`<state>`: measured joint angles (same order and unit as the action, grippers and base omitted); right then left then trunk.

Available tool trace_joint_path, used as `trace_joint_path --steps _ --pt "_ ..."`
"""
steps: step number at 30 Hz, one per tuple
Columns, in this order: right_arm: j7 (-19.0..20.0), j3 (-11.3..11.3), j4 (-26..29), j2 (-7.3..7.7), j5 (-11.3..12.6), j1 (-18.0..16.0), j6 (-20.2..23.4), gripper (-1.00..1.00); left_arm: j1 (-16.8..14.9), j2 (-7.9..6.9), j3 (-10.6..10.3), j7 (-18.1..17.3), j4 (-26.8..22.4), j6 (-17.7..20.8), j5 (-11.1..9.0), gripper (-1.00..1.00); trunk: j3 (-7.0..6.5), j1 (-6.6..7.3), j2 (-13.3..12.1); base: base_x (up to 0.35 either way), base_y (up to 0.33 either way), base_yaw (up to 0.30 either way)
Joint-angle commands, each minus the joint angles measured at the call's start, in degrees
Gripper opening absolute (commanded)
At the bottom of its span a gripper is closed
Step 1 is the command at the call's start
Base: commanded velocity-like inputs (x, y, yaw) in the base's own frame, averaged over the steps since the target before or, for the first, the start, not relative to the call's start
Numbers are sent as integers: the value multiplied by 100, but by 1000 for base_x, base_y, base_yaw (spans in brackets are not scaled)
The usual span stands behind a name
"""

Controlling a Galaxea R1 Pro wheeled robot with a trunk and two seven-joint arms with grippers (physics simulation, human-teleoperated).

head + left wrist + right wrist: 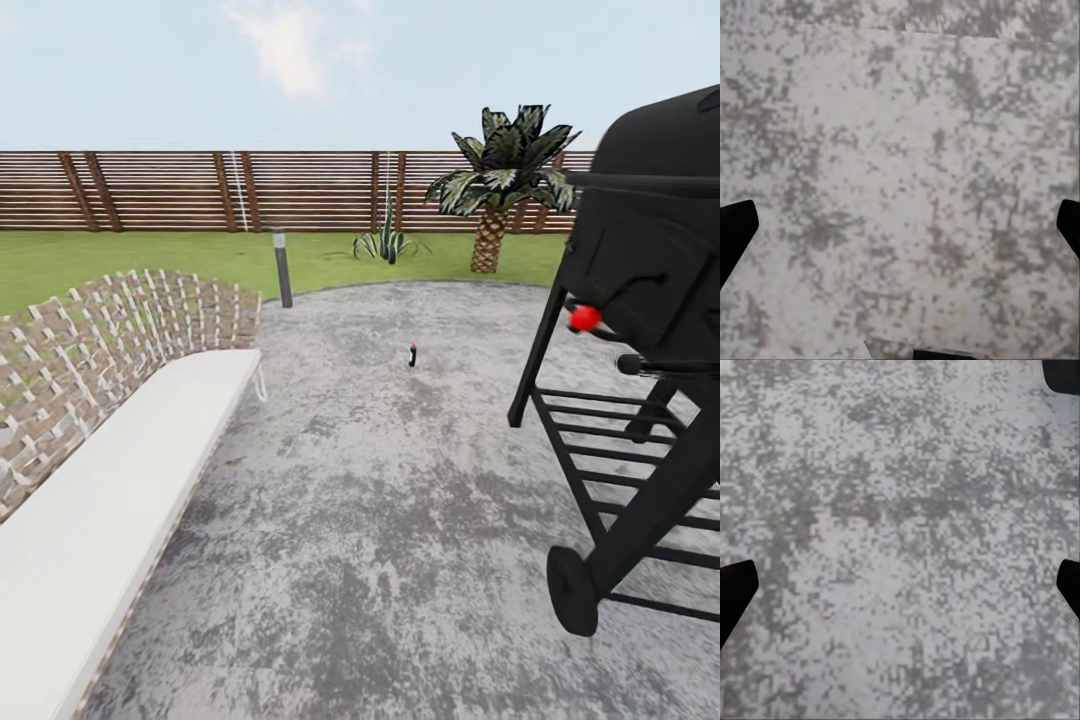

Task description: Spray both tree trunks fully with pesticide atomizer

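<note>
Pincer (900, 225) fingers (735, 232) wide apart over mottled grey paving (900, 135)

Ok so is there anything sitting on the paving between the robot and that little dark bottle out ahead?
Nothing visible blocks it. The small dark bottle, probably the atomizer, stands alone on the grey paving. The bench lies off to the left and the black grill to the right, leaving an open lane between them.
</note>
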<state>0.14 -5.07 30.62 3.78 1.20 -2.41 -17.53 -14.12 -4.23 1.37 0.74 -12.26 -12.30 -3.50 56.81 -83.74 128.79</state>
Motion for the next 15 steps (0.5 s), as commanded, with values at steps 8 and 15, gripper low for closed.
trace_joint_path --steps 8,15 --pt "-4 -2 -4 0 12 1 -20 100 -3 1 4 -3 5 -17 -36 100 5 -3 1 339 0 0" --pt "-9 -15 20 0 24 3 -22 100 -3 1 4 -3 5 -17 -36 100 5 -3 1 339 0 0"
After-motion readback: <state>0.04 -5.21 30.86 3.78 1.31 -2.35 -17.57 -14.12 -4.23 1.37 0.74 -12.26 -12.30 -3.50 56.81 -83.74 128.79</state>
